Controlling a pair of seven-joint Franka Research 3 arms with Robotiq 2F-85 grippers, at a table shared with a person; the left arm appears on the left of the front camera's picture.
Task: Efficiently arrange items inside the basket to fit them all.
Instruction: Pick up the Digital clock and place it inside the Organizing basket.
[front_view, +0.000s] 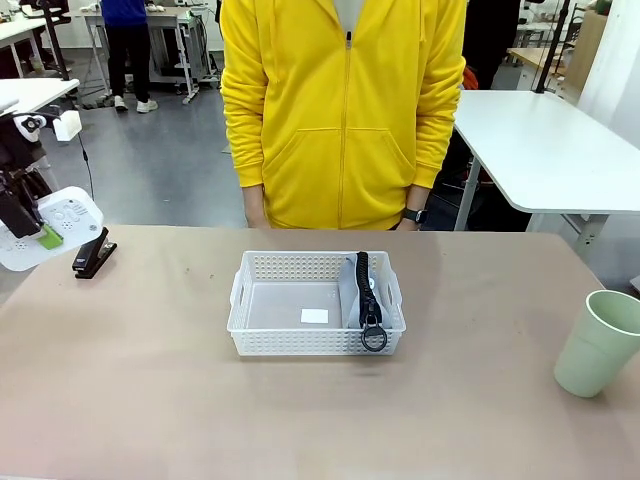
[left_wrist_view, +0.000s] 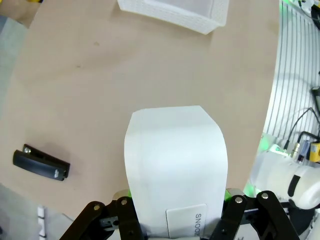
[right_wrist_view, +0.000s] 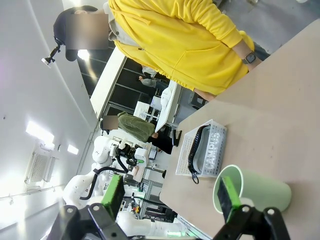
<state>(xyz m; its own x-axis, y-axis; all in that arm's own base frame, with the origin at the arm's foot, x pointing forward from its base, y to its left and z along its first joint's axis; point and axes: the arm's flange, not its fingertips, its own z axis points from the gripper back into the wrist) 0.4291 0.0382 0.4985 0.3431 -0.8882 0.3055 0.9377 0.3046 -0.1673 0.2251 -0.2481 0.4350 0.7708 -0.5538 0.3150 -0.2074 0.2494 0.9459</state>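
Packing partly done: pouch (front_view: 357, 290) in basket (front_view: 300, 341).
Left claw (left_wrist_view: 177, 212) holds box (left_wrist_view: 175, 160) aloft; cup (front_view: 598, 343), dark object (front_view: 93, 254) wait on table (front_view: 150, 400); right claw (right_wrist_view: 170, 196) wide.

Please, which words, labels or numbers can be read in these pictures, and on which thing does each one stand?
"CAMPUS": on the grey pouch that stands in the basket.
"ZOONS": sideways on a label of the white box; this reading is uncertain.
The print on the black stapler is too small to read.
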